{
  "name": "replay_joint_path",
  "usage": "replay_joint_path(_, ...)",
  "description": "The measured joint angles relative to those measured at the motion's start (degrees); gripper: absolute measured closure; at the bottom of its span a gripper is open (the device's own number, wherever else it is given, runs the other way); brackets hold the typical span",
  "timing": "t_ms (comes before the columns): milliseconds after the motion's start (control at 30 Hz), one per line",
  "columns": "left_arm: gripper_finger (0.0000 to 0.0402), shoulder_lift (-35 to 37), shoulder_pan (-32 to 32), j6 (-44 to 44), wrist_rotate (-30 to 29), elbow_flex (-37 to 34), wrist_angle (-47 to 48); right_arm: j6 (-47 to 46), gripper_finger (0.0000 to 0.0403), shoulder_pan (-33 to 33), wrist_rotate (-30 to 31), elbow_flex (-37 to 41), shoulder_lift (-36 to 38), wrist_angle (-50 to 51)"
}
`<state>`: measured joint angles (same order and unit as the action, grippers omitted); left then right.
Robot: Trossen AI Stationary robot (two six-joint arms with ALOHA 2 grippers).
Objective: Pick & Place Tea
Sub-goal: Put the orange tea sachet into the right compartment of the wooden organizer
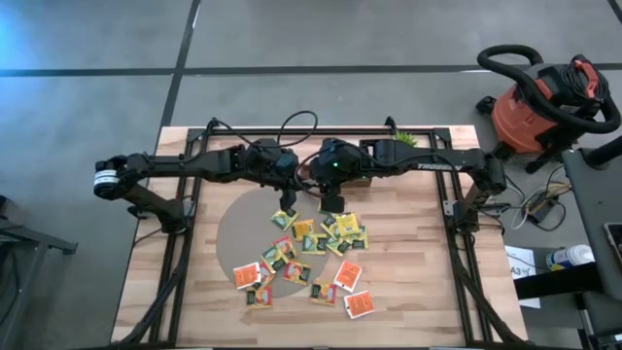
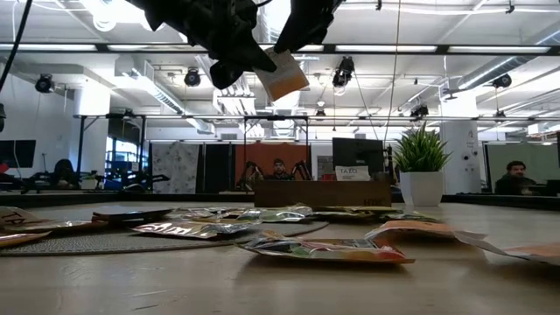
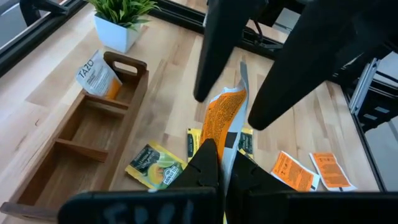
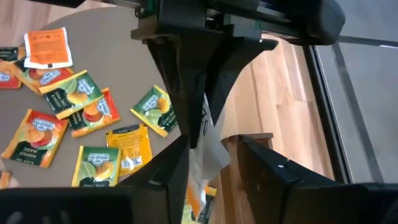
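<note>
Left wrist view shows tray (image 3: 81,146); left gripper (image 3: 219,163) clamped on orange sachet (image 3: 222,118), right gripper (image 4: 208,163) part-open around it.

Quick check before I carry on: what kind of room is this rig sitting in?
Most likely an open-plan lab or workshop. The low view shows an exposed ceiling with track lights, and people at desks beyond the table. From above, a shop vacuum stands on bare concrete floor beside the wooden table.

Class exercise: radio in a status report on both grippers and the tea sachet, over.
Left gripper shut on orange paper tea sachet, held aloft. Right gripper straddling it, jaws apart. Right arm over brown wooden tray.
</note>
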<state>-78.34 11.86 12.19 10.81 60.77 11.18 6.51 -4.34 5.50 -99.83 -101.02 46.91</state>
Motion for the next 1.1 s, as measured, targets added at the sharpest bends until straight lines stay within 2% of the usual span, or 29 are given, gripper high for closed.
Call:
replay_joint_path(367,0.0401,0.0,-0.06,0.37,-0.28,-0.04,-0.74,1.59,0.0386,0.03,0.0,0.02,-0.21,-0.32)
replay_joint_path(433,0.0398,0.01,-0.46,0.97,-1.14,-0.07,-1.26,1.28,0.0392,0.04,0.02,0.02,-0.19,-0.1)
replay_joint_path(533,0.0374,-0.05,-1.56,1.69,-4.14,-0.13,-2.9,-0.86,0.0394,0.02,0.25,0.04,-0.1,1.02)
replay_joint_path(667,0.0323,0.04,-3.09,2.09,-7.46,-0.09,-2.6,-2.86,0.0394,-0.13,2.37,0.4,0.24,1.23)
replay_joint_path(800,0.0279,0.63,-5.21,2.62,-14.89,-0.09,0.03,-6.06,0.0394,-1.61,5.01,1.82,2.39,2.43)
replay_joint_path(967,0.0261,3.51,-8.43,2.22,-24.66,-0.17,4.33,-10.24,0.0394,-5.46,5.16,10.82,9.79,-1.07)
replay_joint_path(1100,0.026,6.25,-10.99,1.22,-27.68,-0.97,3.61,-13.98,0.0394,-9.1,3.84,22.89,19.17,-9.75)
